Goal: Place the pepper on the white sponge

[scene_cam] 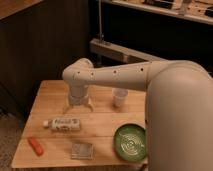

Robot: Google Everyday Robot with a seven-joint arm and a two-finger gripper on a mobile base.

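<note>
Your claw [80, 106] is hanging wide and empty over the far side of the counter [105, 120], while the pepper [35, 145] is lying near-left of it, slanting far-left to near-right, left of the sponge [82, 150].

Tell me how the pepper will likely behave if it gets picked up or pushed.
The pepper is long with rounded ends, so a sideways push may roll it, and it lies near the front edge of the table. It is small, so probably light. The gripper hangs open over the table's back, behind the bottle.
</note>
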